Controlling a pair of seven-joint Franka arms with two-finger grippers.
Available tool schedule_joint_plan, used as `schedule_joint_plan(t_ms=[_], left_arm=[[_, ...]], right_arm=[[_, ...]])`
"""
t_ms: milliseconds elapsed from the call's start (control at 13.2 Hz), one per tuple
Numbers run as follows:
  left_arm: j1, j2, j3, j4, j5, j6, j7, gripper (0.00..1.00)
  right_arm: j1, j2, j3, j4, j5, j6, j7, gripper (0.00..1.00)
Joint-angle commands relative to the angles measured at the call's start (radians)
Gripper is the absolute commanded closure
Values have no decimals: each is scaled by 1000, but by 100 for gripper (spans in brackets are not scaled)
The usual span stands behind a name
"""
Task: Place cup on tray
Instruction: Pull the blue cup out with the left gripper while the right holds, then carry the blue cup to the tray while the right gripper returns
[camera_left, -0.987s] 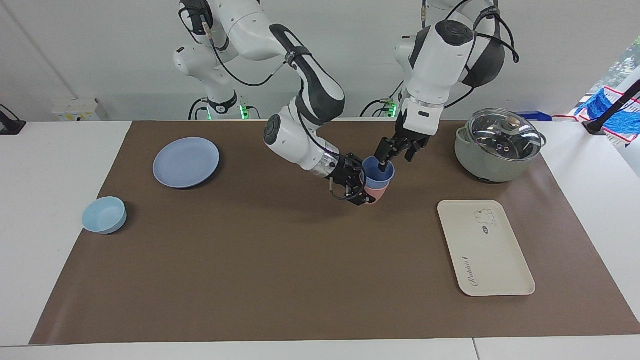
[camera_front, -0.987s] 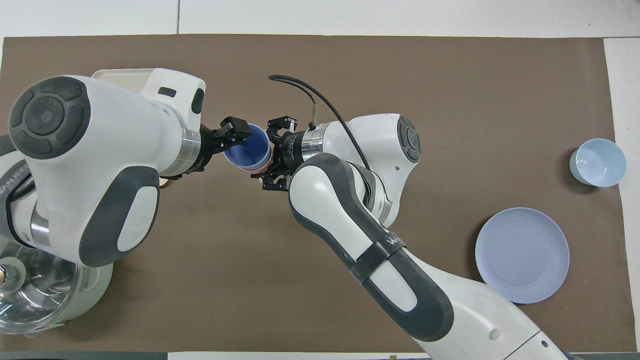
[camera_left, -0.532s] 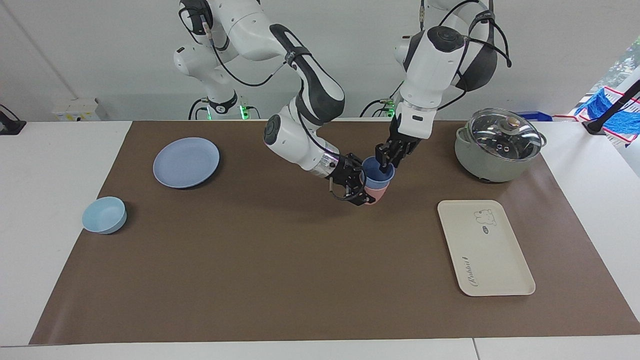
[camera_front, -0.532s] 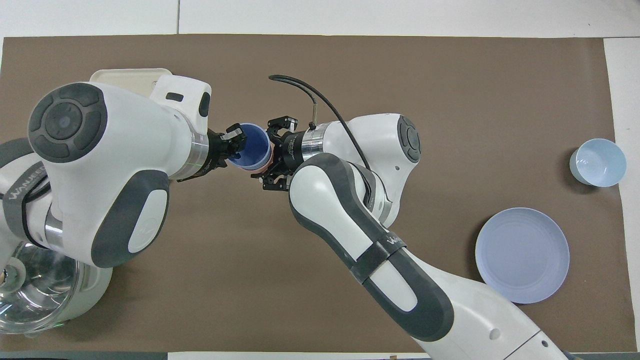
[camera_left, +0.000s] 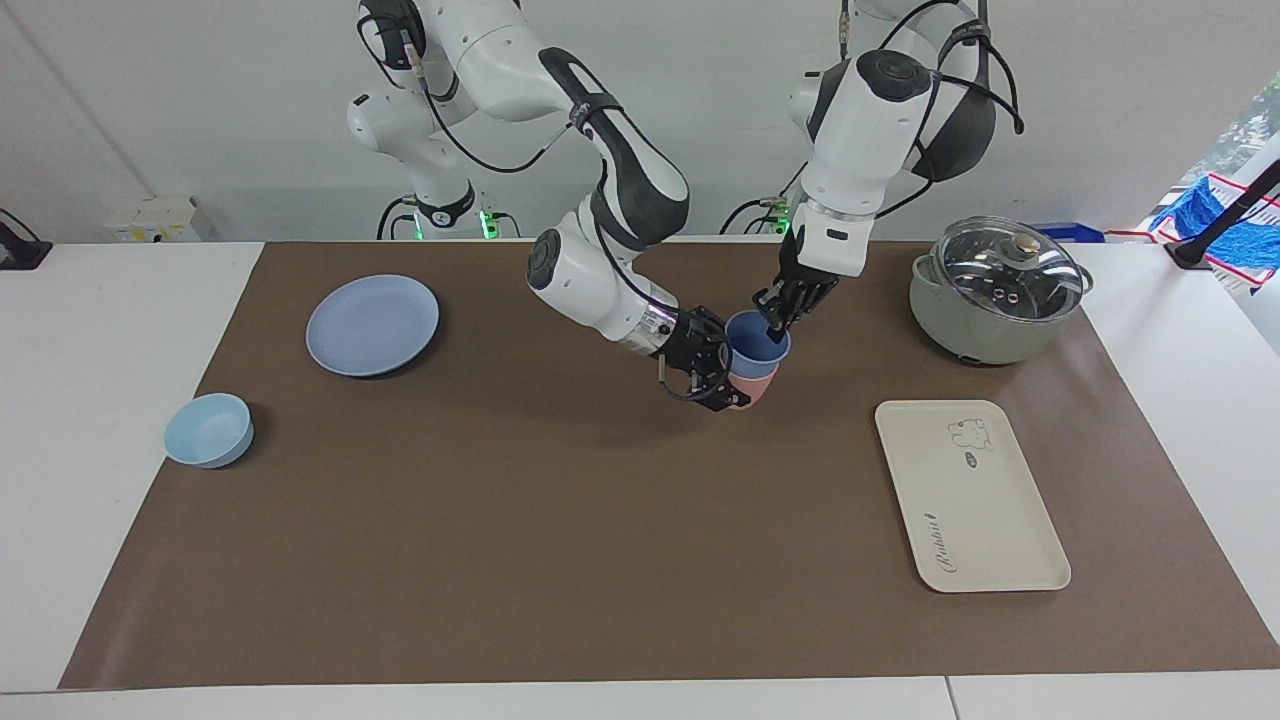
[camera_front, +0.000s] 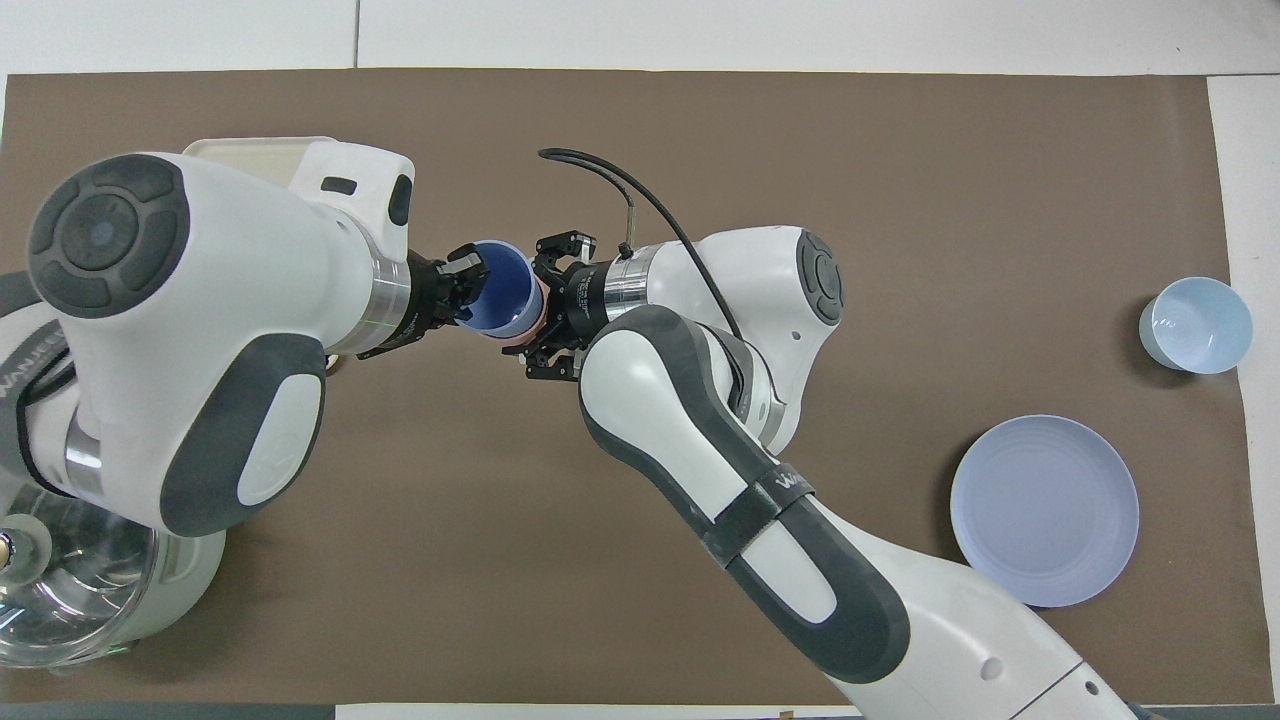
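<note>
The periwinkle-blue cup (camera_left: 755, 347) sits nested in a pink tumbler (camera_left: 752, 390) over the middle of the brown mat. My left gripper (camera_left: 778, 312) comes down from above and is shut on the cup's rim, one finger inside the cup. My right gripper (camera_left: 722, 375) is shut on the pink tumbler from the side, holding it well above the mat. In the overhead view the cup (camera_front: 503, 298) lies between the left gripper (camera_front: 468, 288) and the right gripper (camera_front: 548, 312). The cream tray (camera_left: 970, 495) lies empty toward the left arm's end, mostly hidden under the left arm in the overhead view (camera_front: 240, 150).
A grey pot with a glass lid (camera_left: 995, 290) stands near the left arm's base. A round blue plate (camera_left: 372, 325) and a light-blue bowl (camera_left: 208, 430) lie toward the right arm's end. The mat (camera_left: 560, 560) spreads wide farther from the robots.
The left gripper's fingers, open a second ago, have closed on the cup's rim, and the left arm's wrist has shifted slightly. The right arm has kept still.
</note>
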Motion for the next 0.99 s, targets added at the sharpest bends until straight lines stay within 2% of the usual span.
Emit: schedule_joint_plan(t_ms=[0, 228, 380, 456, 684, 835, 911], left_arm=[[22, -17, 19, 120, -21, -135, -9, 100], [120, -28, 22, 153, -21, -166, 12, 100], [207, -43, 25, 129, -21, -155, 104, 100], [267, -60, 28, 86, -23, -151, 182, 100], [419, -52, 28, -43, -24, 22, 310, 100], [482, -11, 28, -126, -24, 171, 379, 100], [504, 36, 28, -146, -24, 226, 431, 100]], right_arm=[[-9, -25, 5, -31, 24, 5, -2, 100], [-50, -27, 5, -29, 22, -39, -22, 100], [-136, -34, 5, -26, 22, -152, -98, 100], [-189, -42, 4, -28, 17, -224, -135, 100], [-341, -53, -1, -28, -18, -428, -270, 100], [-446, -56, -1, -28, -128, -534, -360, 100], [-495, -60, -1, -31, -160, -579, -423, 100]])
